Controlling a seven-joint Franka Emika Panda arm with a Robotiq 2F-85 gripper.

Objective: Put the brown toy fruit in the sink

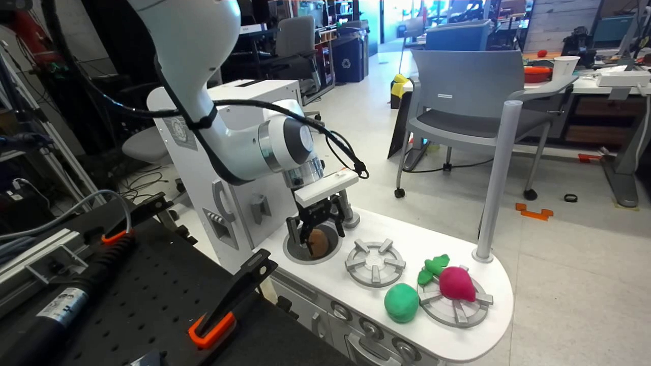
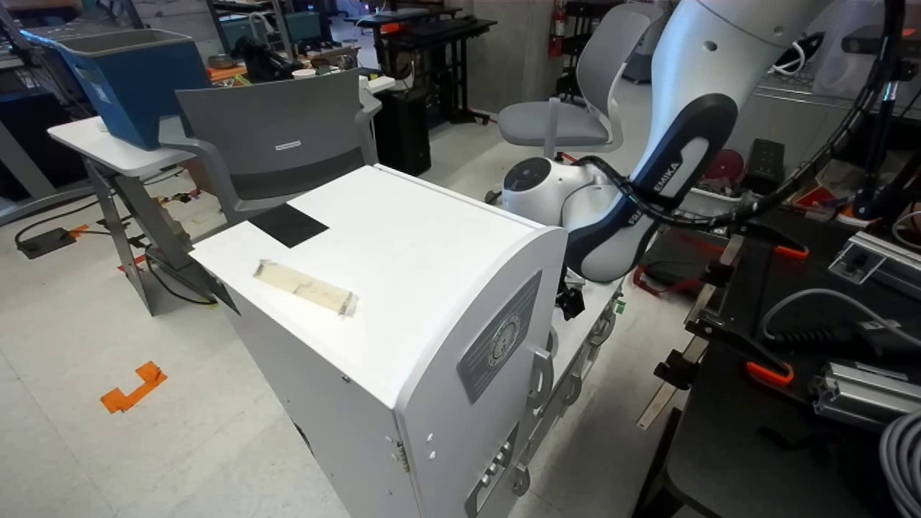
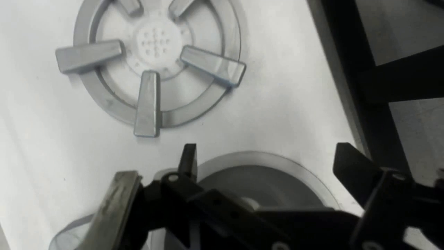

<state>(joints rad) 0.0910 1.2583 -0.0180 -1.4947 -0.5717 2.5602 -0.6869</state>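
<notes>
Brown toy fruit (image 1: 319, 243): round, orange-brown, inside the sink (image 1: 310, 261), below the gripper (image 3: 266, 154) and partly hidden by it. The sink: round, grey, lighter rim, beneath the gripper. Fruit–gripper contact: can't tell.

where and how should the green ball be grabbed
Probably around its widest middle, from above: the green ball is round, no handle showing, nothing covers its top, and the burner under the pink fruit, close beside it, could obstruct that side.

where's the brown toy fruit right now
In an exterior view, the round brown toy fruit is inside the round grey metallic sink, picture-left of the nearest spoked grey burner.
</notes>
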